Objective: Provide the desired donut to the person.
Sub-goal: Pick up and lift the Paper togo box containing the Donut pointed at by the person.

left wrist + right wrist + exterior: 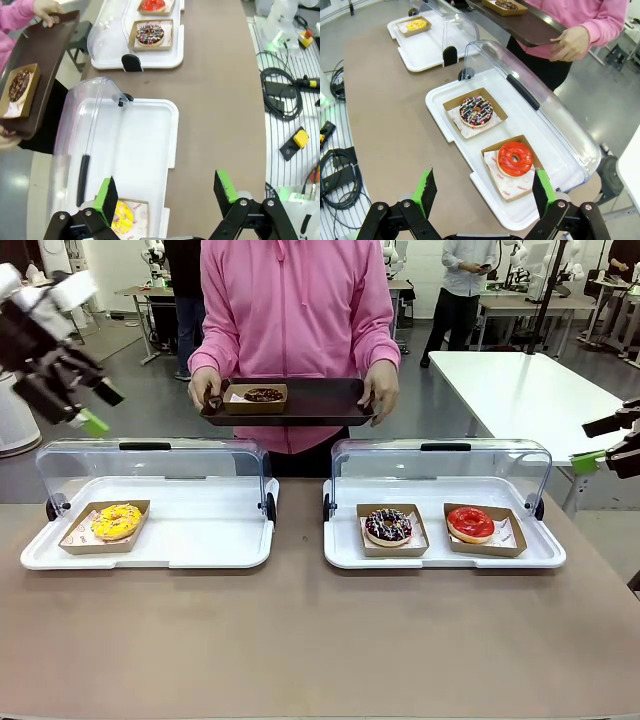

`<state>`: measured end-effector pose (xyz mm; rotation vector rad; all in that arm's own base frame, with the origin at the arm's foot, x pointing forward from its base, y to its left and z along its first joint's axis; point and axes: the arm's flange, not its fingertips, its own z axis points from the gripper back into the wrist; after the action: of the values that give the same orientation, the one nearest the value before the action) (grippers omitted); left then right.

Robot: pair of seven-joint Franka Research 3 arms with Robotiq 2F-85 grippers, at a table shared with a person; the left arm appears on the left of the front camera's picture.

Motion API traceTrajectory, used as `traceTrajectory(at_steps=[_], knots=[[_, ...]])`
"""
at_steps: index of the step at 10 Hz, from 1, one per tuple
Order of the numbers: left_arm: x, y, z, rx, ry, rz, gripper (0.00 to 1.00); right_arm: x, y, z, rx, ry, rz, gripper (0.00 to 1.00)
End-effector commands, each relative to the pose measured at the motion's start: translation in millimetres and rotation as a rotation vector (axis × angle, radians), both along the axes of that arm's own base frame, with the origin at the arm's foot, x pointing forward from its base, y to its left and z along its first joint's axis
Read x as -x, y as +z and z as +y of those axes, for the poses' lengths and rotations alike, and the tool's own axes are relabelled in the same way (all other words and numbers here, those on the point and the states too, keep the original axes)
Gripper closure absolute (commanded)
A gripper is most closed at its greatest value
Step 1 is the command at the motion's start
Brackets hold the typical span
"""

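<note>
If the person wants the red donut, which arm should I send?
Right, probably: the right end effector hangs open near the red donut; the left end effector is by the yellow donut.

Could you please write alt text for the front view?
A person in a pink hoodie holds a dark tray with a chocolate donut beyond a brown table. One white tray holds a yellow donut, a second tray a sprinkled donut and a red donut. Left gripper and right gripper hover open.
</note>
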<state>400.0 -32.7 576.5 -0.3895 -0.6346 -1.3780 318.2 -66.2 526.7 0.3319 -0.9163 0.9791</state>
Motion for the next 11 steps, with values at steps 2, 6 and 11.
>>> traceTrajectory(at_steps=[2,6,11], knots=[[22.5,-21.9,39.1,0.133,0.065,-0.069,0.00,-1.3,-1.1,0.4,-0.013,0.012,-0.001,0.00],[30.4,-49.1,79.4,0.227,0.186,-0.092,0.00,-1.3,-1.1,0.4,-0.013,0.012,-0.001,0.00],[27.3,-63.0,99.1,0.268,0.275,-0.109,0.00,-1.3,-1.1,0.4,-0.013,0.012,-0.001,0.00]])
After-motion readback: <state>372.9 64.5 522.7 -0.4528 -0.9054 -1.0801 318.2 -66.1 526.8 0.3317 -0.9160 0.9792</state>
